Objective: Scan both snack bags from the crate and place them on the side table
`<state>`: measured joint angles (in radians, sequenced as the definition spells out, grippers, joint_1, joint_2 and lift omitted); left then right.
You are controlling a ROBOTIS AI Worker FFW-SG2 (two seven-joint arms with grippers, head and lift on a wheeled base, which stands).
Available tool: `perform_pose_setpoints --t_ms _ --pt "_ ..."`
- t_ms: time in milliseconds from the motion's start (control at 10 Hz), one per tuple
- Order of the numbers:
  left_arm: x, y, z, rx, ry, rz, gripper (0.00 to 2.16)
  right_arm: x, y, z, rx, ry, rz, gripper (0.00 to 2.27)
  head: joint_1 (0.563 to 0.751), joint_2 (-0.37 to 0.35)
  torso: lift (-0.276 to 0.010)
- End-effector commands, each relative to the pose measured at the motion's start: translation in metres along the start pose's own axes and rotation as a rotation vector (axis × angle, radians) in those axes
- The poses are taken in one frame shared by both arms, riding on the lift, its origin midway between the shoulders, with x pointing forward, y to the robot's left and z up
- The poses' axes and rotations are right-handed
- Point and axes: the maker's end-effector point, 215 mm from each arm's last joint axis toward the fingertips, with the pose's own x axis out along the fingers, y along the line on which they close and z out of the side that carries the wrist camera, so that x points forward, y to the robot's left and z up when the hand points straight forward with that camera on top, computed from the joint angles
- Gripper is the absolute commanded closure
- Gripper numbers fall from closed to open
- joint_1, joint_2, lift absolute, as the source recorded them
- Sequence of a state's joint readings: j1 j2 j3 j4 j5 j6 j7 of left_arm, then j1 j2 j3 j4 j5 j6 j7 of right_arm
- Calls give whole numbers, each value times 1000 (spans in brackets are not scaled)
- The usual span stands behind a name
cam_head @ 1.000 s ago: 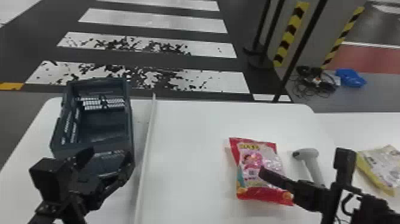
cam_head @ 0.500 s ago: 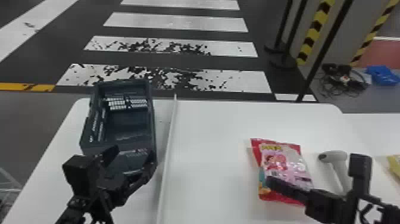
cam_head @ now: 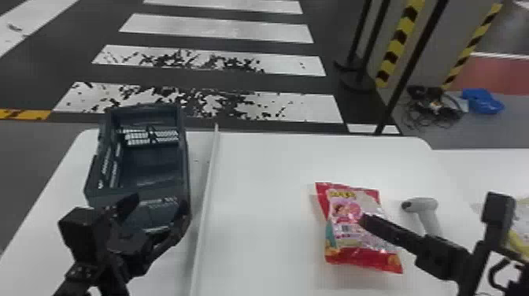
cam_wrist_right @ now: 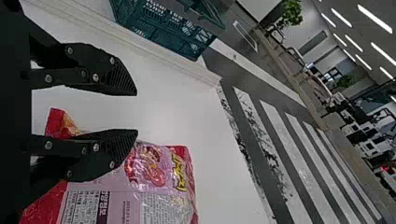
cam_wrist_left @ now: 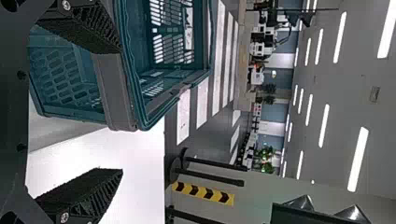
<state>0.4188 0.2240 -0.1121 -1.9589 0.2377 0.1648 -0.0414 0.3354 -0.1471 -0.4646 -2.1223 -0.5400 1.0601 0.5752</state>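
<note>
The dark blue-green crate [cam_head: 149, 165] stands on the table's left part. My left gripper [cam_head: 157, 214] is open at its near end; in the left wrist view the left gripper [cam_wrist_left: 121, 110] has its upper finger against or in front of the crate's wall [cam_wrist_left: 116, 93]. A red and pink snack bag [cam_head: 354, 232] lies flat on the table. My right gripper [cam_head: 432, 210] is open above its right side; in the right wrist view one finger of the right gripper [cam_wrist_right: 137, 112] overlaps the bag [cam_wrist_right: 154, 172]. A yellowish bag [cam_head: 521, 236] lies at the right edge. The grey scanner [cam_head: 429, 212] sits between the bags.
A thin white raised strip [cam_head: 204, 204] runs front to back between the crate and the red bag. The side table [cam_head: 488, 169] adjoins on the right. Black posts [cam_head: 362, 80] and a bundle of cables [cam_head: 433, 106] are on the floor beyond.
The head view has swung left, then partly back right. The right gripper has shifted slightly rightward relative to the red bag, which keeps its place. The left gripper stays by the crate.
</note>
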Motion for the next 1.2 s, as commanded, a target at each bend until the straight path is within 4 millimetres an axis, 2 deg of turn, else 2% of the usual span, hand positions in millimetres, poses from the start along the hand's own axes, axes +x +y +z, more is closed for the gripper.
perform_pose_setpoints --t_ms 0,300,600,800,1100 --pt "0 0 1 -1 -3 0 87 -5 -15 14 -19 -37 -37 167 695 -121 -95" --pt "0 1 2 -1 -5 2 87 -18 -65 46 -115 -123 -155 161 695 -169 -95" --pt "0 3 6 1 -16 12 87 -24 -127 73 -306 -160 -337 164 695 -238 -95" --pt "0 5 7 2 -19 25 87 -25 -160 74 -366 -119 -386 167 695 -278 -95" --pt "0 6 3 0 -12 27 87 -21 -194 52 -336 -31 -373 167 695 -304 -95"
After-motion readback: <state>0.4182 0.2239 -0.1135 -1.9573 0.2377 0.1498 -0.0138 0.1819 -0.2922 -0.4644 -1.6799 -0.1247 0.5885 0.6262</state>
